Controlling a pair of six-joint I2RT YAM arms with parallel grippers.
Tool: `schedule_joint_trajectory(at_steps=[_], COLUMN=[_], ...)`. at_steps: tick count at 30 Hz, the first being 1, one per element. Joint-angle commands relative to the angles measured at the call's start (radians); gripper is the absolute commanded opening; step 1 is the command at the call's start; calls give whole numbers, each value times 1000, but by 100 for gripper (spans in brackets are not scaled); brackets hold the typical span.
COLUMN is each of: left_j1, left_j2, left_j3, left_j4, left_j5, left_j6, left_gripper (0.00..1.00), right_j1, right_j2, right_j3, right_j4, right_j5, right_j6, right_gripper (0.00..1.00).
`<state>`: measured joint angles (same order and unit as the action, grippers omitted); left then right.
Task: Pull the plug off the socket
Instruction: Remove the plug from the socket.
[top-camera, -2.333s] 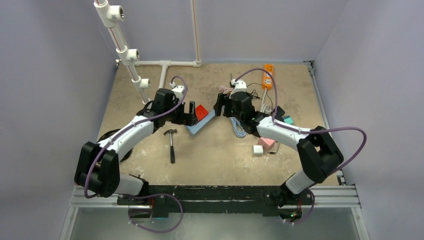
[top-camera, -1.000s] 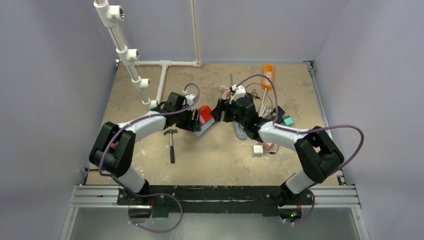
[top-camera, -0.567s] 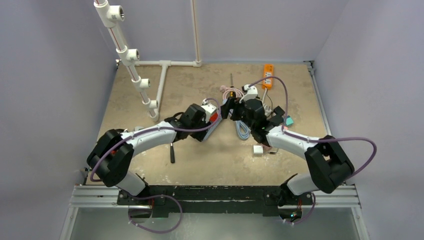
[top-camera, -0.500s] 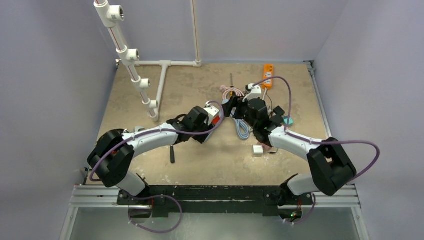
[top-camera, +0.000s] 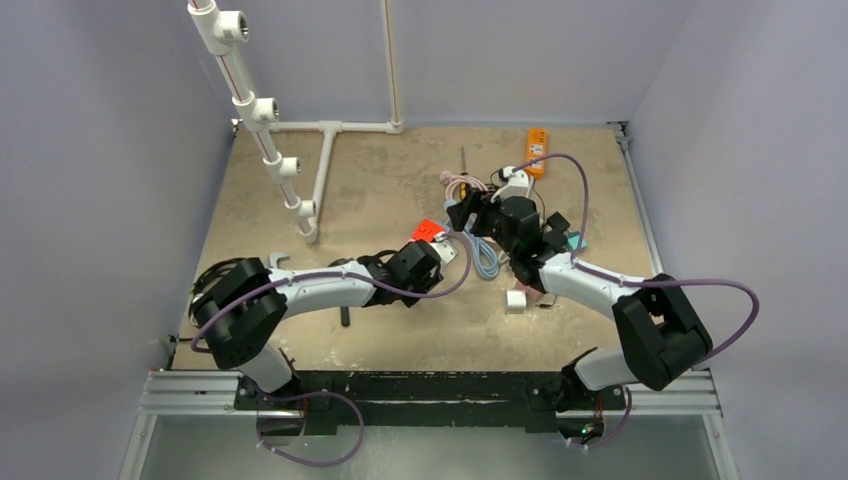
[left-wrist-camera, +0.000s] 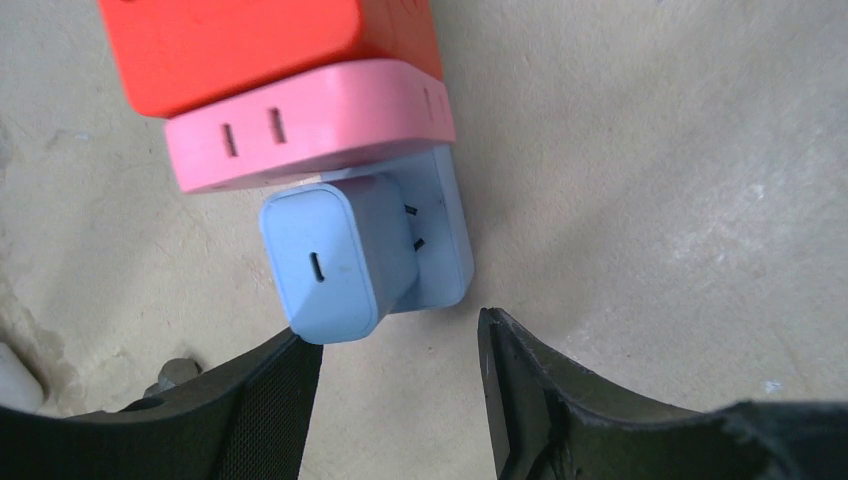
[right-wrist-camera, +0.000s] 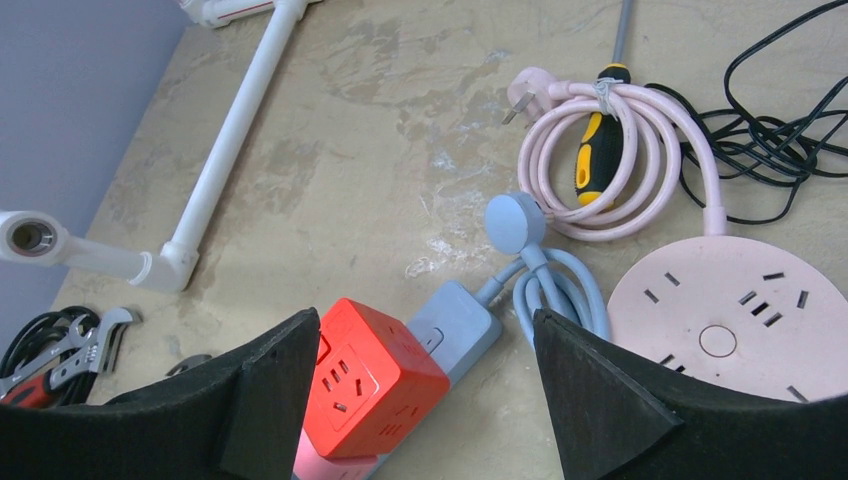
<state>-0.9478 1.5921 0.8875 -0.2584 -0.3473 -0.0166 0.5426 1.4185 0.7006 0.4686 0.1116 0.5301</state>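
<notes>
Left gripper (left-wrist-camera: 395, 340) half open, empty, poised just below the blue plug (left-wrist-camera: 340, 265) at centre frame, prongs partly out of the blue socket (left-wrist-camera: 445, 250). Right gripper (right-wrist-camera: 420, 330) wide, empty. Likely risks: clipping one plug corner, dragging the unpinned socket along.

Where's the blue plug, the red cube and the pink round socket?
blue plug (left-wrist-camera: 335, 262): left wrist view, front face.
red cube (right-wrist-camera: 365, 378): right wrist view, top face.
pink round socket (right-wrist-camera: 700, 300): right wrist view, top.
</notes>
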Motion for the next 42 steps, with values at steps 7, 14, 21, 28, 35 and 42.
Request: schedule_joint_trajectory(at_steps=[7,14,21,28,35,42], left_j1=[-41,-40,-19,95,194,248], left_j2=[0,-96,-148,-197,-135,-101], left_j3=[24,13,24,21,51,59], left_j4=[-1,21,4,25,43,71], left_j5=[5,67,130,286,419,486], left_j6=[-8,-12,-8,-40,-90,-125], left_gripper=[67,93,98,98,78,70], right_j1=[-9,-8,-6,-6,-7,-5], right_j2=[16,32,63,82,84,115], right_j3=[1,5,26,34,38,43], right_j4=[65,73,74,71,62,45], right_j5=[-71,-109,-148,-167,-216,-282], right_j6=[-26,-42,-109,-114,-123,-140], right_gripper=[82,84,89,90,89,89])
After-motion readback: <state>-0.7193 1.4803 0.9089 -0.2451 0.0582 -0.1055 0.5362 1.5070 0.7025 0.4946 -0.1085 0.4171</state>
